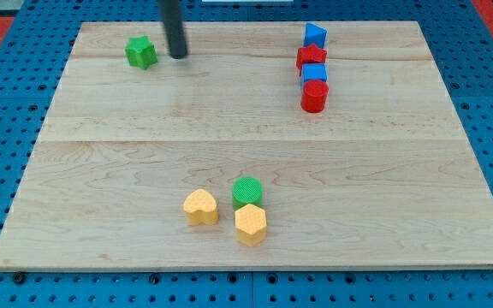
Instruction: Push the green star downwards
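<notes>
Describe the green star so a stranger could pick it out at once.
Look at the wooden board, then its corner at the view's top left. The green star sits there alone, with my tip just to its right. The only other green block, the green cylinder, is round and sits near the view's bottom beside yellow blocks.

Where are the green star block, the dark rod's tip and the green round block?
green star (141,53): camera view, its top face.
my tip (179,56): camera view, the rod's very end, right of the star.
green round block (247,190): camera view, its top face.
</notes>
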